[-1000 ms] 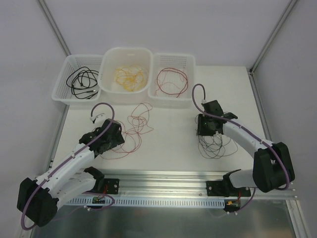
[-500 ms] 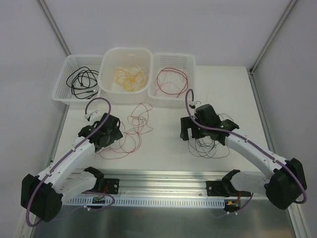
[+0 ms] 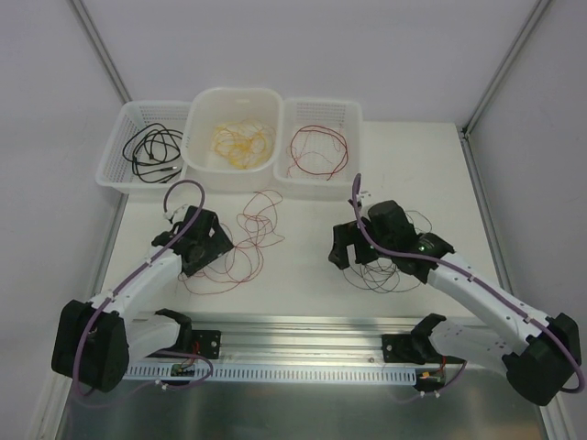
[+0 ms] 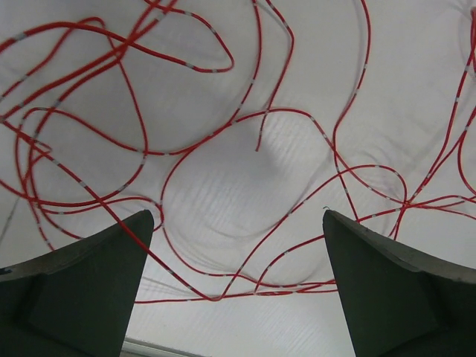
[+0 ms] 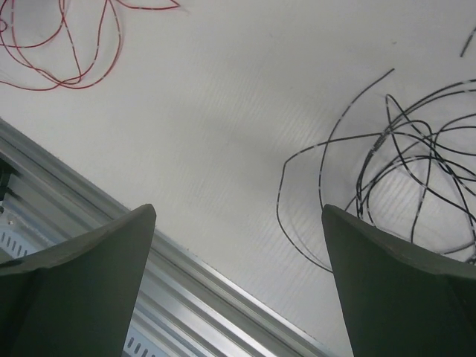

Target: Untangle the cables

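A loose tangle of red cables (image 3: 240,247) lies on the white table left of centre. My left gripper (image 3: 216,246) hovers over it, open, and the left wrist view shows red strands (image 4: 258,52) running under and between its fingers, none pinched. A bundle of black cables (image 3: 387,268) lies right of centre. My right gripper (image 3: 341,249) stands open just left of that bundle. In the right wrist view the black loops (image 5: 405,160) lie by the right finger (image 5: 387,282), and one black strand shows between the tips.
Three white containers line the back: a basket (image 3: 110,160) holding black cables, a tub (image 3: 234,93) holding yellow ones, and a basket (image 3: 321,104) holding red ones. A metal rail (image 3: 303,335) runs along the near edge, close under the right gripper. Frame posts stand at both back corners.
Both grippers have opened. The right one has moved left and up off the black bundle, which stays on the table. The left one shifted slightly back over the red tangle.
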You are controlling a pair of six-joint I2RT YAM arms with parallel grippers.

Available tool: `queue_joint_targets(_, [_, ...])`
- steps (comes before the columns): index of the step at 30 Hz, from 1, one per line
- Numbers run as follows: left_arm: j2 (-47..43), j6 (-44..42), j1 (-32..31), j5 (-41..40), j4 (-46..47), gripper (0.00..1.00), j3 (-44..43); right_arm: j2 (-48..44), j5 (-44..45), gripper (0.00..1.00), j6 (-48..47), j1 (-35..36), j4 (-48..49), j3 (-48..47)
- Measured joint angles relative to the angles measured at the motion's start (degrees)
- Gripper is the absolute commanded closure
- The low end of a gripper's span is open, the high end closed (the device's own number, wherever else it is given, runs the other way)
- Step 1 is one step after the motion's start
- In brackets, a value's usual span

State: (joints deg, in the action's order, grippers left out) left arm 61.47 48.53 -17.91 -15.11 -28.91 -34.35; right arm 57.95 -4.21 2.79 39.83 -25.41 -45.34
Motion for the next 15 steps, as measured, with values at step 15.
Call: queue_joint_targets(15, [11.63,-2.08,-0.94,15.45,17.20,0.01,0.83,14.38,-5.70,0.01,1.60,2.58,10.80,-0.79])
